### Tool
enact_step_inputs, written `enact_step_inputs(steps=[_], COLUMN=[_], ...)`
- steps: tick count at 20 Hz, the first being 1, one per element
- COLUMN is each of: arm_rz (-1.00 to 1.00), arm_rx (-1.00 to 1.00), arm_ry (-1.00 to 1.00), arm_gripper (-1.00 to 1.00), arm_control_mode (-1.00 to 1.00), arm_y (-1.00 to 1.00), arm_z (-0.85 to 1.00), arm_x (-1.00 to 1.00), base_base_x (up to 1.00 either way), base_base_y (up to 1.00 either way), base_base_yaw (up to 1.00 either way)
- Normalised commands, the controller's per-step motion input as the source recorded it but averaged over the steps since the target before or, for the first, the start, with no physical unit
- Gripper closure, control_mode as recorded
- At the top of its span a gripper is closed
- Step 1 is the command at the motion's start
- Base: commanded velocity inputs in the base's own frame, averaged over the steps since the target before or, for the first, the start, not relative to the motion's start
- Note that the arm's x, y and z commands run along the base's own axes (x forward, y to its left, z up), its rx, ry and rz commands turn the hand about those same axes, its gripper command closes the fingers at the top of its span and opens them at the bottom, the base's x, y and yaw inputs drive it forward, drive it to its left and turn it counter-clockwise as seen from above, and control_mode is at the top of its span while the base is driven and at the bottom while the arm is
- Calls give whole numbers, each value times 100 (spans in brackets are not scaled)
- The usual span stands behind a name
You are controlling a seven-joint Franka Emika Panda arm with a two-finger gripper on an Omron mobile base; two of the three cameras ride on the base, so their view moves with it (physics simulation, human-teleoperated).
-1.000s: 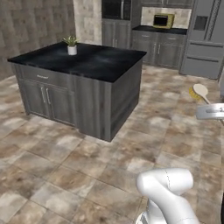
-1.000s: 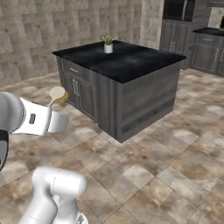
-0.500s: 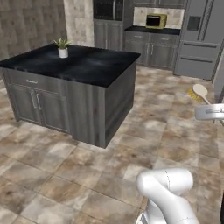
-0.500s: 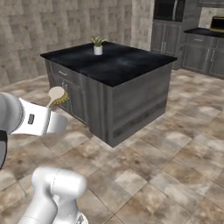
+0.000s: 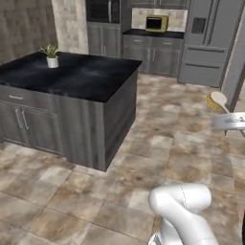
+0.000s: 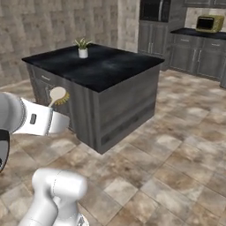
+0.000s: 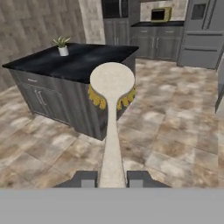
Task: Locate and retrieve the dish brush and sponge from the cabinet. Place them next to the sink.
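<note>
My gripper (image 7: 112, 178) is shut on the slim white handle of the dish brush (image 7: 112, 82). The brush's round head with yellow bristles points away from the hand, out over the tiled floor. In the left base view the dish brush (image 5: 217, 100) sticks up from the gripper (image 5: 226, 117) at the right edge. In the right base view the dish brush (image 6: 58, 95) rises from the gripper (image 6: 54, 110) at the left. The sponge, the cabinet and the sink are out of view.
A dark grey kitchen island (image 5: 72, 79) with a black top and a small potted plant (image 5: 51, 56) stands ahead to the left. Behind it are a counter with a yellow appliance (image 5: 157, 22) and a grey fridge (image 5: 210, 38). Open tiled floor (image 5: 158, 143) lies between.
Both base views have shifted: the island has slid left and grown nearer, so the camera moved. The brush stays in the shut gripper, in the same place in each view.
</note>
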Motion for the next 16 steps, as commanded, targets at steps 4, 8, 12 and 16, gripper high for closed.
enact_step_inputs(steps=[4, 8, 12, 16], arm_rz=[0, 0, 0, 0], arm_rx=[0, 0, 0, 0], arm_ry=[0, 0, 0, 0], arm_gripper=[100, 100, 100, 100], arm_control_mode=[100, 100, 100, 100], arm_y=[0, 0, 0, 0], arm_z=[0, 0, 0, 0], arm_x=[0, 0, 0, 0], base_base_x=[14, 12, 25, 21], base_base_y=[0, 8, 22, 15], base_base_yaw=[-38, -40, -36, -37])
